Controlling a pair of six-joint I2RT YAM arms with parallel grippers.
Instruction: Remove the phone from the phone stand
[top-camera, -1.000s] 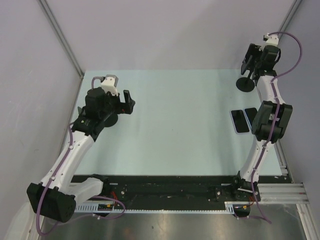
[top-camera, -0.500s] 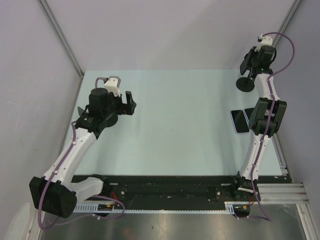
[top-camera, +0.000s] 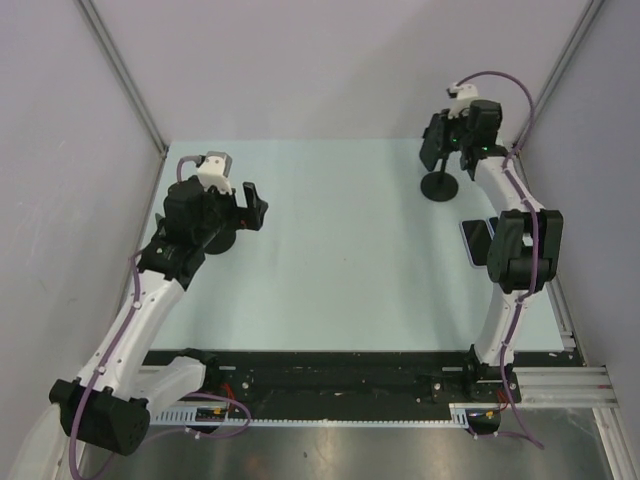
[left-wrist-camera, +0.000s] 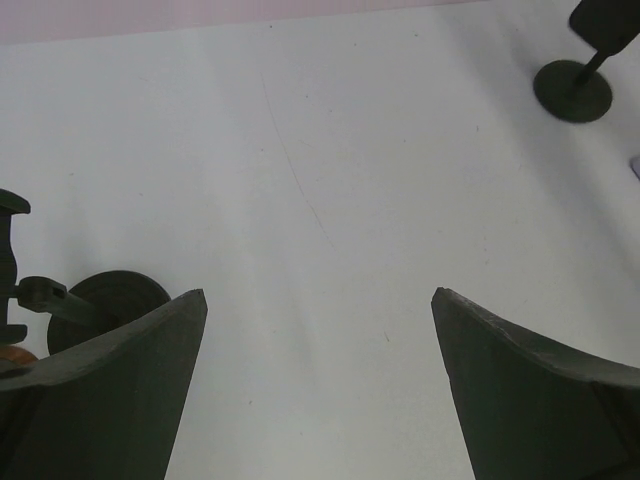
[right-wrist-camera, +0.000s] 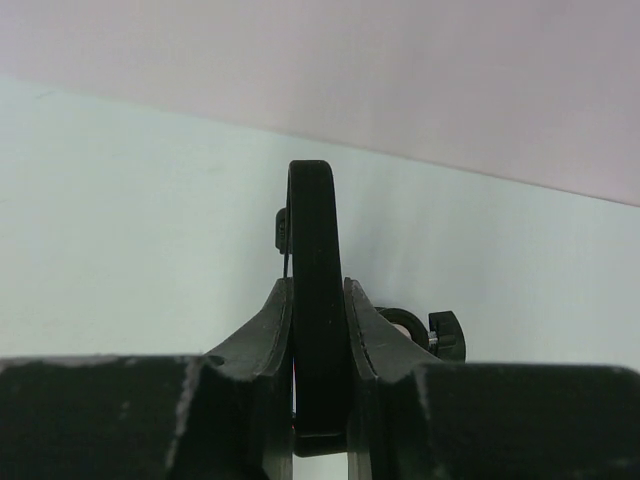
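The phone stand's black holder plate stands upright and edge-on toward the right wrist camera, its long axis running 12 to 6 o'clock, at the table's far right, roughly 1 o'clock from the table's middle in the overhead view. The right gripper is clamped on it, one finger pressed to each flat face low on the body. Directly below, toward 6 o'clock, is the round black base of the phone stand, with the stem rising to the holder. Judged from this, the next move turns on that vertical stacking: the base comes along with the holder, so the stand moves as one piece. The right arm is plainly the nearer one. The left gripper hangs spread and empty well apart at 9 o'clock, beside a second stand. Two phones lie flat near the right edge, partly hidden by the right arm.
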